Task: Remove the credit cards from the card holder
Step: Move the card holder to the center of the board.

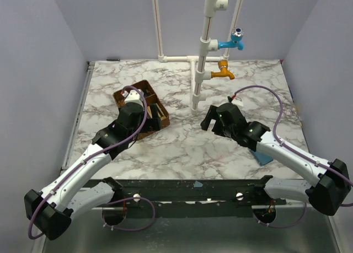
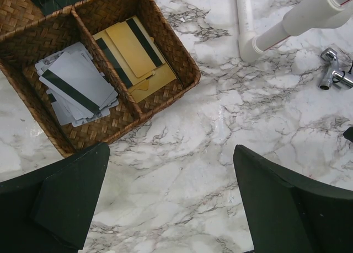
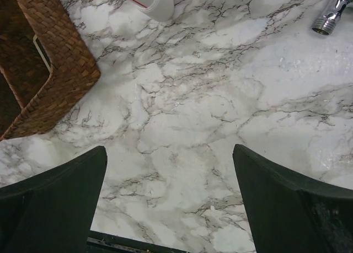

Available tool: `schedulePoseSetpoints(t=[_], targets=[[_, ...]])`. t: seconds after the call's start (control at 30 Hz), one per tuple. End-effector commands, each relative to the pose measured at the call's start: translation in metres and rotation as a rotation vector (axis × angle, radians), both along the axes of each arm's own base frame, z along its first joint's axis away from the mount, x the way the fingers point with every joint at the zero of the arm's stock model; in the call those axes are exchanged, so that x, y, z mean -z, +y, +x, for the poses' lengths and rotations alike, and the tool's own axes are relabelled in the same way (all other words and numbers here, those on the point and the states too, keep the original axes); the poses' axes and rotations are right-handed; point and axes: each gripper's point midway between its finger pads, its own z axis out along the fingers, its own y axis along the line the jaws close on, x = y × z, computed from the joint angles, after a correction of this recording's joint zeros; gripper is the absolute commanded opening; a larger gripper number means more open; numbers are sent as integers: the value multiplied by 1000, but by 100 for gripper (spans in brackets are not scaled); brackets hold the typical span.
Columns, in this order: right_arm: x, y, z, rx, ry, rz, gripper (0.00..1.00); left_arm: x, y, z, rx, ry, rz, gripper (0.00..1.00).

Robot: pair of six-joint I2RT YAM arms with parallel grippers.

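Several pale grey-white credit cards (image 2: 77,85), each with a dark stripe, lie loosely fanned in the middle compartment of a brown woven tray (image 2: 110,129). Yellow cards (image 2: 132,52) sit in the compartment beside them. The blue card holder (image 1: 263,157) is well apart from all this, flat on the desk (image 2: 220,126) near its front right. It is mostly hidden under the right forearm, so I cannot tell whether any card is left inside it. The left end effector (image 2: 170,165) hangs over bare marble just in front of the tray, its fingers spread wide and holding nothing. The right end effector (image 3: 168,165) is equally wide and empty, poised over open desk just in front and to the right of the white pipe stand's foot. The main danger I see is the holder's position: neither wrist camera shows it, and an arm link sits right over it. A careless sweep of the right arm could drag it or nudge it off the near edge. If cards remain, a thin flat sleeve on slick marble will probably slide rather than lift, and one arm pulling without the other pinning could move holder and card together. Reaching back for it at least takes the right wrist away from the pipe stand and the metal fitting (image 3: 330,13). A low left move could catch the wicker wall.
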Motion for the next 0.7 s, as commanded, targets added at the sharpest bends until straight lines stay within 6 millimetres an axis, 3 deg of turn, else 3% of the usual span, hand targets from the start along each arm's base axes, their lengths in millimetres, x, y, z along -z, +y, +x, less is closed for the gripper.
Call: schedulePoseSetpoints(t=[0.0, 0.47, 0.67], targets=[[-7, -5, 3, 36, -8, -11, 100, -1, -2, 1, 1, -9, -21, 99], [-9, -8, 3, 54, -12, -4, 100, 1, -4, -6, 25, 10, -35, 99], [0, -21, -2, 126, 25, -28, 100, 0, -6, -8, 43, 16, -36, 98]])
